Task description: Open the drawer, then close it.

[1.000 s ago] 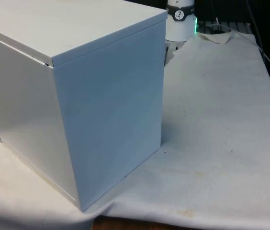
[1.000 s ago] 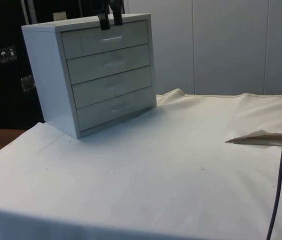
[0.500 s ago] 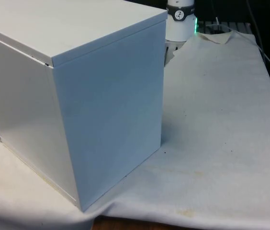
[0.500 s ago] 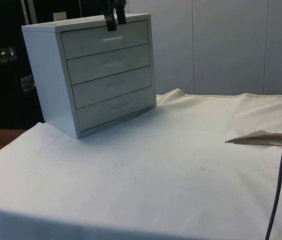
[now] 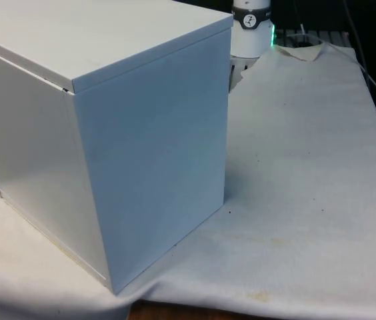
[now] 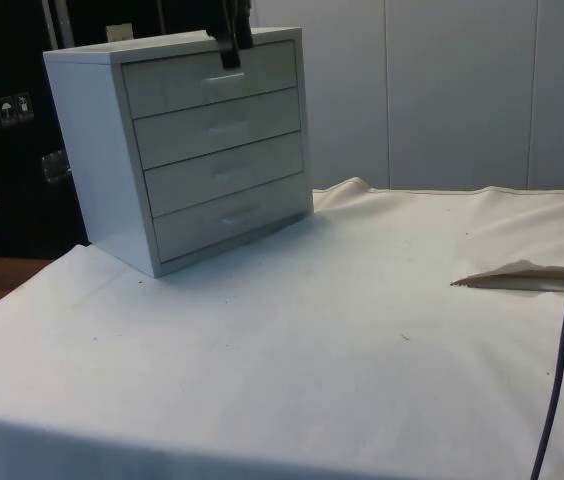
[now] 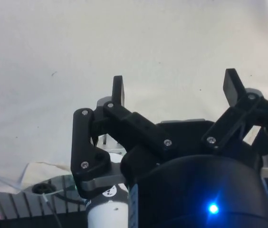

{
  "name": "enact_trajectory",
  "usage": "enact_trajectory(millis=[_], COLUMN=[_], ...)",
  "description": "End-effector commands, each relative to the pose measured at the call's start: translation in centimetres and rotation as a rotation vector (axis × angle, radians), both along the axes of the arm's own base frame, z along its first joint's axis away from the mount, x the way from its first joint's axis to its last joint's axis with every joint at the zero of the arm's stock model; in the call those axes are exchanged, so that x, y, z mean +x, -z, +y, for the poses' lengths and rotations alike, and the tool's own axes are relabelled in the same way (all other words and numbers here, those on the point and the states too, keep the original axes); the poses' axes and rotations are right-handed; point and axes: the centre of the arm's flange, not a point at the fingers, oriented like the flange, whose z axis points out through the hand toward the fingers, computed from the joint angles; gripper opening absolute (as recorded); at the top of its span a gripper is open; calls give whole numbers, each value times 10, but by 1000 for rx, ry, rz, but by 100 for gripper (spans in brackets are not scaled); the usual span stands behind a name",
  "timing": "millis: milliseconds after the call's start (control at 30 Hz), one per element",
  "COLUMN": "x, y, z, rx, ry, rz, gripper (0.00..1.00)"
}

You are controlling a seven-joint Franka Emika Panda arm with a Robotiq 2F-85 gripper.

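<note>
At the far left of the tabletop (image 6: 292,340) stood the chest of drawers (image 6: 187,150), and the gripper (image 6: 232,45), its fingers spread apart and holding nothing, hung just above the top drawer (image 6: 177,83), whose horizontal handle (image 6: 225,77) lay directly below it.

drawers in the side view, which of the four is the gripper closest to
The top drawer: the gripper hangs right at its upper edge, just above its handle. The three drawers below it are farther down the chest of drawers.
</note>
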Motion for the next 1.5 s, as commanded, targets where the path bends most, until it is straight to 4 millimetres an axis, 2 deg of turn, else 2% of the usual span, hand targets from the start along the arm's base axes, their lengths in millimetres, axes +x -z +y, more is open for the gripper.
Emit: enact_trajectory(millis=[0, 633, 1200, 1467], x=[0, 0, -21, -24], y=[1, 22, 24, 28], z=[-1, -6, -11, -15], rx=[-11, -57, -86, -90], ry=[-15, -103, -200, -233], rz=[-17, -33, -21, -27], gripper=[100, 100, 100, 100])
